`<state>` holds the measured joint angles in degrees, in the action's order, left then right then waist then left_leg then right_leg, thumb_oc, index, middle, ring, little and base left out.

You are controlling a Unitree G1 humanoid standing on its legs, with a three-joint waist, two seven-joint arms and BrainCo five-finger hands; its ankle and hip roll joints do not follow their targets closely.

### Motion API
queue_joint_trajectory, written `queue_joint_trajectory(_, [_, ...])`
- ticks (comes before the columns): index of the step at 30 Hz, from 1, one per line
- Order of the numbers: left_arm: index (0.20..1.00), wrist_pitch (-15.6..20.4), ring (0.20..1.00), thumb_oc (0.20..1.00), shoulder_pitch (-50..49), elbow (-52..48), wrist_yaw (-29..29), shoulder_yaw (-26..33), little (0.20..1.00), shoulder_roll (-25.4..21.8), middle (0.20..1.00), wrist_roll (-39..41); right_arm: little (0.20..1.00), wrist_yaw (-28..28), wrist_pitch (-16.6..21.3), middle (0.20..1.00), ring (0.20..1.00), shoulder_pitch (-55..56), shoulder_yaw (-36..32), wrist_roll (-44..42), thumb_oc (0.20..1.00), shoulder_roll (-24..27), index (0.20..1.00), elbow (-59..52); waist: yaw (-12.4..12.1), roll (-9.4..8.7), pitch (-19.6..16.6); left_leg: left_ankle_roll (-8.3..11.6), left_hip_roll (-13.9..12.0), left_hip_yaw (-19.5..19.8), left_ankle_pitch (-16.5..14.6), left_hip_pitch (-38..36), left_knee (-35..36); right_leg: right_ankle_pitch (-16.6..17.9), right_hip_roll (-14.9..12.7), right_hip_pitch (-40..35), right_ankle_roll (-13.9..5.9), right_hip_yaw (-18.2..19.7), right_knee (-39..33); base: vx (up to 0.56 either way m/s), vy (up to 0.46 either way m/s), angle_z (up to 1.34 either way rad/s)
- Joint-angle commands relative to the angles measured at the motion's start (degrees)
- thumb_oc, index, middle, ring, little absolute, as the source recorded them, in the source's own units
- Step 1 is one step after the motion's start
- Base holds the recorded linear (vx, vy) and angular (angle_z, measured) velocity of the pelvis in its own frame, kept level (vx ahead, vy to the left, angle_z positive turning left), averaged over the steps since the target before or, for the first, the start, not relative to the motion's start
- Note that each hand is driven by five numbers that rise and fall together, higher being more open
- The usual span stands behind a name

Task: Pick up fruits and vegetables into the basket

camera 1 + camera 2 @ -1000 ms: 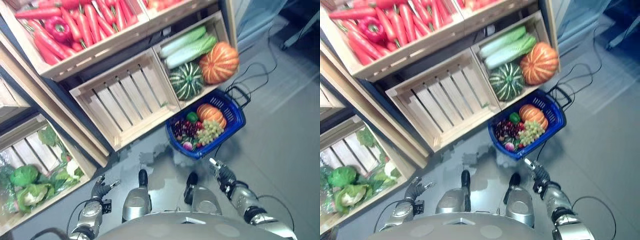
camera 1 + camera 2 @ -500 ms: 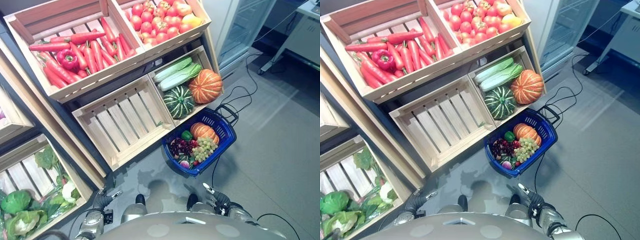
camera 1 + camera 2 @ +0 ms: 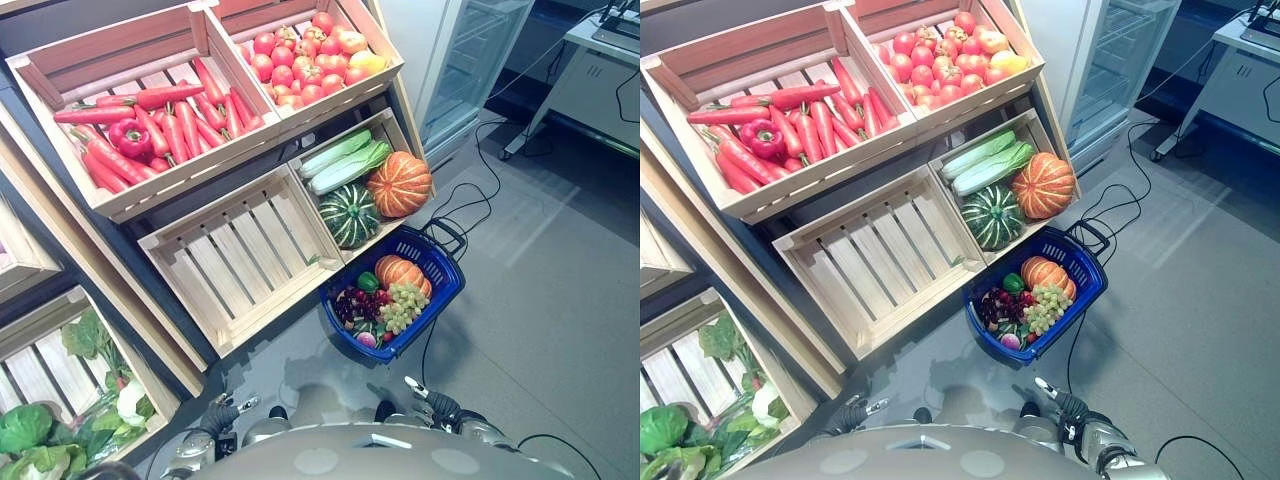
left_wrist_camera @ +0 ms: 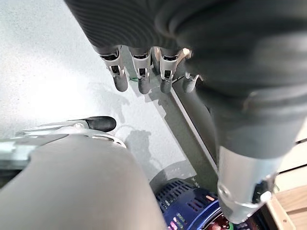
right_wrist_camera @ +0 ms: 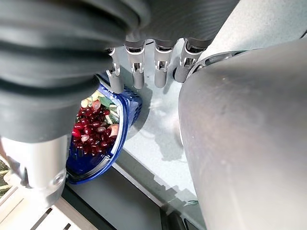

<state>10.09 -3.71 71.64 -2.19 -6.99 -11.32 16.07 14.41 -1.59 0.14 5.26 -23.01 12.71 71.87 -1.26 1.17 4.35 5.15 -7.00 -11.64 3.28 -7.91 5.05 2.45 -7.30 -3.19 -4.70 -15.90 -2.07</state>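
The whole view was seen to have swung upward within the last second, so that more of the wooden shelving (image 3: 190,215) and its upper crates of carrots (image 3: 165,110) and tomatoes (image 3: 300,65) was taken in (a shift of the camera, not of the produce). The blue basket (image 3: 440,290) was found unmoved on the floor just beside the lower crate holding the two pumpkins (image 3: 375,195), and already loaded with a small pumpkin, grapes and cherries. Both hands had been kept at about the same height: the left hand (image 4: 139,72) and the right hand (image 5: 153,62) were held empty, fingers straight and apart. A fresh pick was judged to be pending.
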Motion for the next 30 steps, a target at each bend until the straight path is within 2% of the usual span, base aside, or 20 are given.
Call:
queue_joint_trajectory(1, [1.0,-0.53,1.0,1.0,4.79,3.37,-0.4,-0.09,1.0,-0.07,1.0,0.23,1.0,3.07,-0.66,1.0,1.0,-2.73,2.14,1.02,1.0,-1.34,1.0,3.63,0.64,-2.3,3.16,-1.34,-0.07,-0.51,-5.37,-0.02,-3.97,-0.91,-4.95,-3.87,-4.19,-1.5,0.18,0.0,0.0,0.0])
queue_joint_trajectory(3, [1.0,-1.01,1.0,1.0,4.88,3.52,-0.6,-0.2,1.0,-0.06,1.0,-0.8,1.0,4.81,-2.09,1.0,1.0,-2.83,2.48,2.11,1.0,-1.44,1.0,3.63,0.57,-2.18,3.21,-1.27,-0.1,-0.4,-5.01,-0.08,-3.45,-0.86,-4.94,-4.0,-4.17,-1.73,0.04,-0.03,-0.005,-0.05])
queue_joint_trajectory(7, [1.0,-0.99,1.0,1.0,4.8,3.58,0.01,-1.28,1.0,-0.11,1.0,-3.14,1.0,5.36,-1.87,1.0,1.0,-2.5,3.38,2.58,1.0,-1.39,1.0,4.34,0.29,-1.98,3.15,-0.95,-0.12,-0.15,-4.27,-0.55,-2.0,-0.61,-4.83,-4.67,-4.37,-2.61,-0.69,0.0,-0.001,-0.01])
queue_joint_trajectory(15, [1.0,-1.14,1.0,1.0,5.12,3.32,0.45,-1.52,1.0,-0.08,1.0,-2.97,1.0,5.1,-1.53,1.0,1.0,-2.67,3.88,1.72,1.0,-1.29,1.0,4.23,0.0,-2.16,3.24,-1.11,0.05,-0.12,-4.33,-0.39,-2.09,-0.83,-4.68,-4.81,-4.28,-2.89,-0.66,0.0,0.0,0.0])
queue_joint_trajectory(22, [1.0,-1.11,1.0,1.0,5.03,3.29,0.72,-1.43,1.0,0.03,1.0,-2.64,1.0,4.49,-0.42,1.0,1.0,-2.39,3.85,1.23,1.0,-1.5,1.0,3.87,0.12,-2.23,3.32,-1.22,0.1,-0.15,-4.23,-0.66,-1.72,-0.68,-4.6,-5.0,-4.33,-2.75,-0.97,0.0,0.0,0.0])
queue_joint_trajectory(28, [1.0,-1.02,1.0,1.0,5.11,3.14,0.79,-1.24,1.0,-0.05,1.0,-2.8,1.0,5.37,2.18,1.0,1.0,-2.12,3.88,0.52,1.0,-1.7,1.0,3.38,0.48,-2.22,3.46,-1.15,0.07,-0.53,-4.38,-0.52,-2.04,-0.64,-4.6,-4.73,-4.41,-2.41,-0.94,0.0,0.0,0.0])
queue_joint_trajectory(30, [1.0,-1.05,1.0,1.0,5.08,3.02,0.86,-1.33,1.0,-0.09,1.0,-2.53,1.0,5.04,1.25,1.0,1.0,-2.09,3.71,0.23,1.0,-1.48,1.0,3.19,0.57,-2.19,3.58,-1.15,0.11,-0.62,-4.51,-0.6,-2.08,-0.69,-4.61,-4.75,-4.44,-2.45,-0.94,0.0,0.0,0.0])
